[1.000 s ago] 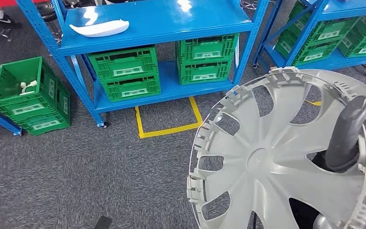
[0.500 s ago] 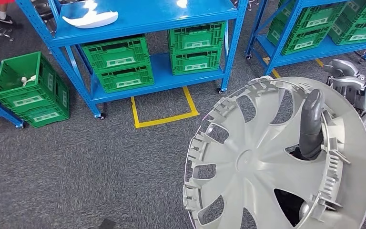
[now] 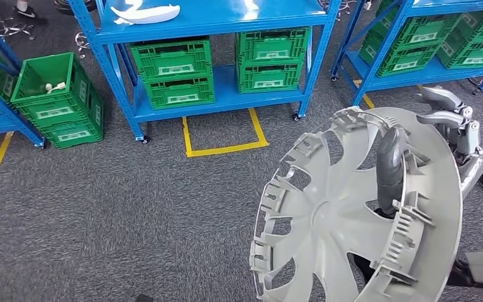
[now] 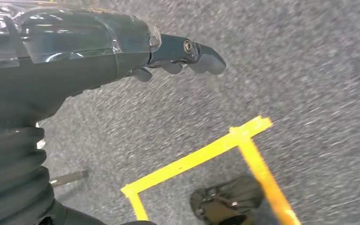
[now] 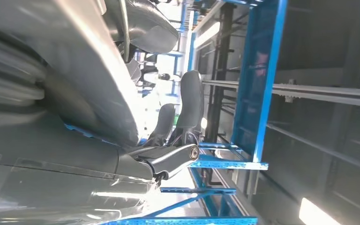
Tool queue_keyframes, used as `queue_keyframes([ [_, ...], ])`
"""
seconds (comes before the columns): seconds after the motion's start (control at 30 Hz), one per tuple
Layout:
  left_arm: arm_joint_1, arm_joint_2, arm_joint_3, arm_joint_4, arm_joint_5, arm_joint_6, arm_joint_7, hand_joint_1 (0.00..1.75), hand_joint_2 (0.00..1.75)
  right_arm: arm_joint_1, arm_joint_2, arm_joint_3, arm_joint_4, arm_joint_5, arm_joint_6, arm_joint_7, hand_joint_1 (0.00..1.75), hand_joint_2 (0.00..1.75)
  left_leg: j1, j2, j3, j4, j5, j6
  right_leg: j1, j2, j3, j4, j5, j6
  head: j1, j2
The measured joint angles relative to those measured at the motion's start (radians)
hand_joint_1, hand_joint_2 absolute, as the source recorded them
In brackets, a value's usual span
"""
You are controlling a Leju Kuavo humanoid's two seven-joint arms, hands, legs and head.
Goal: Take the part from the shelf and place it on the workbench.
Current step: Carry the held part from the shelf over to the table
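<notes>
A large grey wheel cover (image 3: pixel 327 220) fills the lower right of the head view, tilted with its ribbed inner side toward me. My right hand grips it, the dark thumb (image 3: pixel 388 171) reaching through a spoke opening and over the rim. In the right wrist view the cover (image 5: pixel 75 65) lies against the hand, with dark fingers (image 5: pixel 187 105) sticking out past its edge. My left hand (image 4: pixel 178 54) hangs over the grey carpet with its fingers apart and nothing in them.
A blue shelf (image 3: pixel 226 25) stands ahead with a white curved part (image 3: pixel 146 12) on top and green crates (image 3: pixel 175 72) below. More green crates (image 3: pixel 56 100) stand at the left and on a second rack (image 3: pixel 415 53) at the right. Yellow tape (image 3: pixel 223 135) marks the carpet.
The whole picture has shifted, so the camera has moved; the shelves now look farther off. The wheel cover has turned more edge-on in my right hand.
</notes>
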Motion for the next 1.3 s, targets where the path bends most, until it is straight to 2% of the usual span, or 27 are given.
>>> queue_keyframes([
  [0.03, 0.005, 0.0, 0.0, 0.0, 0.0, 0.0, -0.001, 0.0, 1.75, 0.004, 0.002, 0.002, 0.001, 0.009, 0.0, 0.0, 1.75, 1.75, -0.001, -0.006, -0.008, 0.004, 0.004, -0.002, 0.0, 0.006, 0.038, -0.048, 0.021, -0.004, 0.003, 0.0],
  [0.1, 0.009, 0.0, 0.0, 0.0, -0.002, 0.0, -0.002, 0.0, 1.75, 0.012, 0.006, 0.006, 0.001, 0.021, 0.0, -0.004, 1.75, 1.75, -0.002, -0.02, -0.022, 0.013, 0.01, -0.006, 0.0, 0.044, 0.134, -0.194, 0.068, -0.02, 0.008, 0.0],
  [0.13, 0.009, -0.001, 0.0, 0.0, -0.003, 0.0, -0.002, 0.0, 1.75, 0.016, 0.008, 0.008, 0.0, 0.025, 0.0, -0.007, 1.75, 1.75, -0.002, -0.028, -0.029, 0.017, 0.013, -0.01, -0.001, 0.062, 0.166, -0.25, 0.08, -0.027, 0.008, 0.0],
  [0.17, 0.009, -0.001, 0.0, 0.0, -0.005, 0.0, -0.002, 0.0, 1.75, 0.02, 0.01, 0.011, 0.0, 0.027, 0.0, -0.01, 1.75, 1.75, 0.0, -0.036, -0.037, 0.02, 0.017, -0.015, -0.001, 0.072, 0.182, -0.281, 0.082, -0.034, 0.009, 0.0],
  [0.23, 0.011, -0.001, 0.0, 0.0, -0.007, -0.003, -0.002, 0.0, 1.75, 0.027, 0.013, 0.015, -0.001, 0.024, 0.0, -0.018, 1.75, 1.75, 0.0, -0.057, -0.053, 0.024, 0.027, -0.028, -0.001, 0.056, 0.183, -0.299, 0.08, -0.04, 0.01, 0.0],
  [0.27, 0.012, 0.001, 0.0, 0.0, -0.007, -0.005, -0.001, 0.0, 1.75, 0.028, 0.015, 0.016, -0.001, 0.022, 0.0, -0.021, 1.75, 1.75, -0.001, -0.057, -0.06, 0.028, 0.027, -0.034, -0.003, 0.041, 0.182, -0.304, 0.083, -0.042, 0.012, 0.0],
  [0.3, 0.013, 0.002, 0.0, 0.0, -0.007, -0.005, -0.001, 0.0, 1.75, 0.029, 0.017, 0.017, -0.001, 0.018, 0.0, -0.025, 1.75, 1.75, -0.003, -0.044, -0.07, 0.042, 0.016, -0.04, -0.006, 0.027, 0.182, -0.31, 0.087, -0.045, 0.009, 0.0],
  [0.37, 0.014, 0.004, -0.001, 0.0, -0.011, -0.005, 0.002, 0.0, 1.75, 0.03, 0.023, 0.019, -0.001, 0.006, 0.0, -0.031, 1.75, 1.75, 0.001, -0.002, -0.113, 0.13, -0.041, -0.053, -0.009, -0.003, 0.178, -0.317, 0.095, -0.049, -0.002, 0.0],
  [0.43, 0.014, 0.005, -0.001, 0.0, -0.016, -0.005, 0.005, 0.0, 1.75, 0.031, 0.027, 0.02, 0.0, -0.007, 0.0, -0.038, 1.75, 1.75, 0.013, 0.015, -0.175, 0.265, -0.105, -0.069, -0.009, -0.031, 0.171, -0.314, 0.097, -0.05, -0.011, 0.0],
  [0.47, 0.015, 0.005, -0.001, 0.0, -0.018, -0.005, 0.006, 0.0, 1.75, 0.031, 0.027, 0.021, 0.001, -0.012, 0.0, -0.04, 1.75, 1.75, 0.019, 0.017, -0.193, 0.308, -0.116, -0.076, -0.008, -0.045, 0.167, -0.311, 0.097, -0.049, -0.013, 0.0],
  [0.5, 0.017, 0.005, -0.001, 0.0, -0.02, -0.005, 0.007, 0.0, 1.75, 0.031, 0.028, 0.021, 0.002, -0.015, 0.0, -0.042, 1.75, 1.75, 0.023, 0.019, -0.191, 0.312, -0.108, -0.081, -0.008, -0.058, 0.163, -0.307, 0.098, -0.048, -0.015, 0.0],
  [0.53, 0.018, 0.005, -0.001, 0.0, -0.021, -0.005, 0.008, 0.0, 1.75, 0.031, 0.028, 0.021, 0.002, -0.017, 0.0, -0.043, 1.75, 1.75, 0.027, 0.026, -0.168, 0.275, -0.081, -0.084, -0.009, -0.07, 0.161, -0.303, 0.097, -0.047, -0.016, 0.0],
  [0.6, 0.018, 0.007, -0.002, 0.0, -0.023, -0.005, 0.008, 0.0, 1.75, 0.03, 0.03, 0.022, 0.002, -0.018, 0.0, -0.044, 1.75, 1.75, 0.028, 0.075, -0.089, 0.136, -0.021, -0.085, -0.008, -0.091, 0.159, -0.294, 0.094, -0.04, -0.018, 0.0],
  [0.67, 0.018, 0.008, -0.002, 0.0, -0.025, -0.005, 0.008, 0.0, 1.75, 0.026, 0.033, 0.022, 0.002, -0.018, 0.0, -0.046, 1.75, 1.75, 0.022, 0.116, -0.048, 0.048, 0.005, -0.07, -0.004, -0.107, 0.158, -0.287, 0.092, -0.028, -0.019, 0.0],
  [0.7, 0.018, 0.008, -0.002, 0.0, -0.026, -0.005, 0.008, 0.0, 1.75, 0.025, 0.033, 0.023, 0.002, -0.018, 0.0, -0.048, 1.75, 1.75, 0.017, 0.117, -0.05, 0.042, 0.003, -0.06, -0.003, -0.114, 0.158, -0.287, 0.093, -0.023, -0.018, 0.0],
  [0.77, 0.021, 0.008, -0.002, 0.0, -0.029, -0.005, 0.009, 0.0, 1.75, 0.023, 0.035, 0.025, 0.002, -0.018, 0.0, -0.055, 1.75, 1.75, 0.017, 0.095, -0.056, 0.04, 0.012, -0.04, -0.006, -0.124, 0.157, -0.286, 0.093, -0.011, -0.015, 0.0],
  [0.83, 0.022, 0.009, -0.002, 0.0, -0.033, -0.006, 0.009, 0.0, 1.75, 0.021, 0.037, 0.026, 0.001, -0.014, 0.0, -0.065, 1.75, 1.75, 0.018, 0.069, -0.061, 0.036, 0.023, -0.022, -0.01, -0.083, 0.142, -0.249, 0.058, 0.0, -0.01, 0.0],
  [0.9, 0.021, 0.01, -0.002, 0.0, -0.038, -0.01, 0.011, 0.0, 1.75, 0.02, 0.037, 0.028, -0.001, -0.01, 0.0, -0.075, 1.75, 1.75, 0.016, 0.043, -0.069, 0.036, 0.032, -0.01, -0.011, -0.022, 0.097, -0.13, -0.017, 0.003, 0.001, 0.0],
  [0.93, 0.021, 0.01, -0.002, 0.0, -0.041, -0.013, 0.012, 0.0, 1.75, 0.02, 0.038, 0.029, -0.001, -0.01, 0.0, -0.08, 1.75, 1.75, 0.014, 0.029, -0.072, 0.036, 0.035, -0.006, -0.01, -0.009, 0.069, -0.059, -0.05, 0.001, 0.007, 0.0],
  [0.97, 0.022, 0.01, -0.003, 0.0, -0.044, -0.017, 0.014, 0.0, 1.75, 0.02, 0.038, 0.031, -0.001, -0.012, 0.0, -0.083, 1.75, 1.75, 0.01, 0.014, -0.075, 0.036, 0.037, -0.004, -0.01, -0.003, 0.049, -0.006, -0.068, -0.002, 0.012, 0.0],
  [1.0, 0.022, 0.01, -0.003, 0.0, -0.046, -0.019, 0.015, 0.0, 1.75, 0.018, 0.038, 0.033, -0.001, -0.017, 0.0, -0.085, 1.75, 1.75, 0.007, -0.002, -0.076, 0.037, 0.04, -0.003, -0.009, 0.0, 0.044, 0.01, -0.064, -0.007, 0.015, 0.0],
  [1.03, 0.023, 0.01, -0.003, 0.0, -0.048, -0.021, 0.016, 0.0, 1.75, 0.015, 0.038, 0.036, -0.001, -0.022, 0.0, -0.088, 1.75, 1.75, 0.004, -0.018, -0.076, 0.037, 0.042, -0.003, -0.007, 0.003, 0.057, -0.014, -0.04, -0.012, 0.017, 0.0],
  [1.07, 0.023, 0.01, -0.004, 0.0, -0.05, -0.021, 0.017, 0.0, 1.75, 0.012, 0.039, 0.039, -0.001, -0.027, 0.0, -0.09, 1.75, 1.75, 0.002, -0.035, -0.075, 0.037, 0.043, -0.004, -0.006, 0.013, 0.086, -0.075, 0.0, -0.02, 0.018, 0.0],
  [1.13, 0.022, 0.011, -0.005, 0.0, -0.052, -0.021, 0.018, 0.0, 1.75, 0.006, 0.039, 0.044, -0.001, -0.031, 0.0, -0.094, 1.75, 1.75, 0.0, -0.063, -0.077, 0.039, 0.046, -0.008, -0.006, 0.059, 0.148, -0.212, 0.064, -0.035, 0.016, 0.0],
  [1.2, 0.021, 0.011, -0.009, 0.0, -0.053, -0.022, 0.018, 0.0, 1.75, 0.001, 0.039, 0.047, -0.003, -0.033, 0.0, -0.096, 1.75, 1.75, 0.003, -0.086, -0.091, 0.042, 0.052, -0.018, -0.005, 0.084, 0.172, -0.275, 0.077, -0.042, 0.016, 0.0],
  [1.27, 0.024, 0.013, -0.011, 0.0, -0.054, -0.023, 0.019, 0.0, 1.75, -0.003, 0.04, 0.05, -0.004, -0.033, 0.0, -0.096, 1.75, 1.75, 0.004, -0.102, -0.105, 0.045, 0.058, -0.029, -0.008, 0.063, 0.172, -0.289, 0.077, -0.042, 0.018, 0.0],
  [1.3, 0.026, 0.014, -0.012, 0.0, -0.054, -0.023, 0.019, 0.0, 1.75, -0.005, 0.041, 0.052, -0.004, -0.033, 0.0, -0.096, 1.75, 1.75, 0.001, -0.082, -0.111, 0.051, 0.054, -0.034, -0.011, 0.051, 0.174, -0.295, 0.08, -0.043, 0.017, 0.0],
])
